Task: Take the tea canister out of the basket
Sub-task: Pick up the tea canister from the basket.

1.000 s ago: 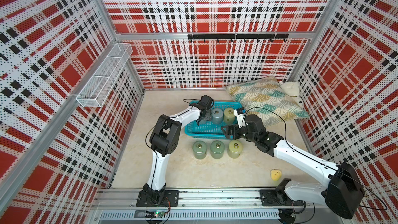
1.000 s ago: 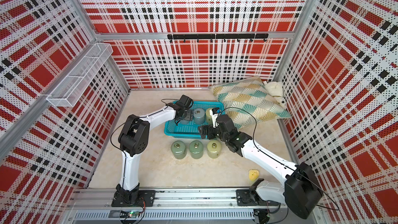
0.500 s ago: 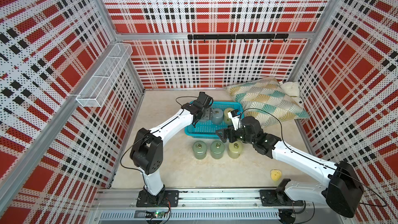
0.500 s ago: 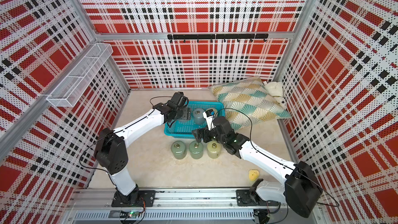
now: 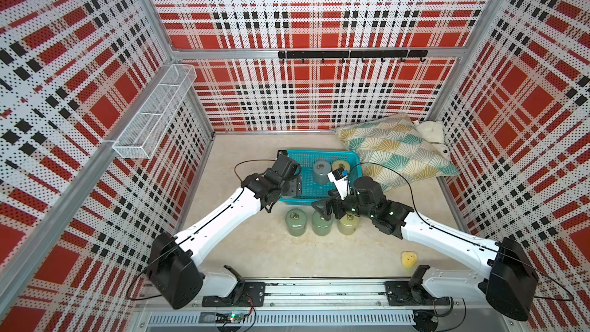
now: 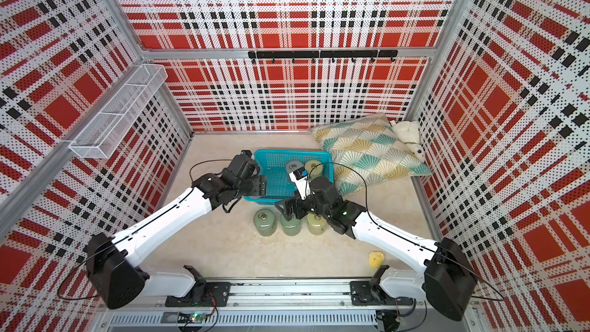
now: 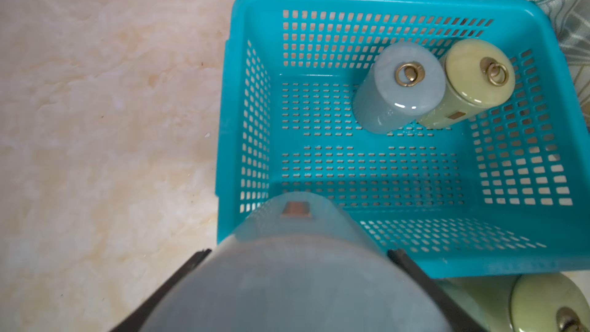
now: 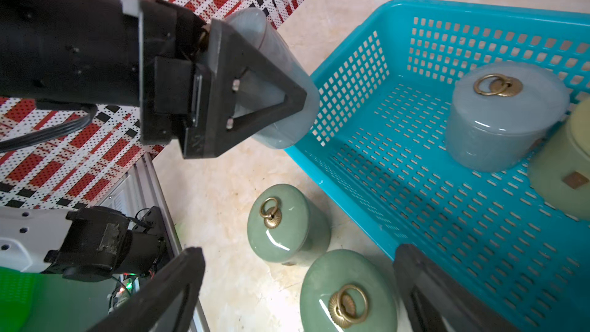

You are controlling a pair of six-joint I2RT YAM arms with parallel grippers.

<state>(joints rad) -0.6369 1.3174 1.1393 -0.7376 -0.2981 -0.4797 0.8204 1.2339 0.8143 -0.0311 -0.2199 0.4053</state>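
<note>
Right wrist view: the left gripper (image 8: 277,97) is clamped around a grey-blue canister (image 8: 271,46), with its black triangular fingers (image 8: 220,65) pressed against the canister's sides. The canister is lifted and tilted, not upright. Its lid end sits back against the gripper's palm. Its base points away from the hand, down toward the near corner of the turquoise basket (image 8: 348,71). The base hangs above that corner's rim, so by my reading the canister is raised out of the basket but has not yet passed its edge.

Inside the basket, a second grey canister (image 8: 501,116) and a yellow-green canister (image 8: 568,161) stand touching each other at the far side, well apart from the held one. Three green canisters (image 5: 297,223) stand in a row on the table (image 8: 223,170), just in front of the basket. The right gripper (image 8: 300,250) hangs over that row with its jaws spread wide and empty.

The coming move probably turns on one relation: free table lies beyond the front rim, on the robot's side of the held canister. Only the left arm has hold of it. The base would need to swing down for the canister to stand upright. The right gripper is close to the likely landing spot.
</note>
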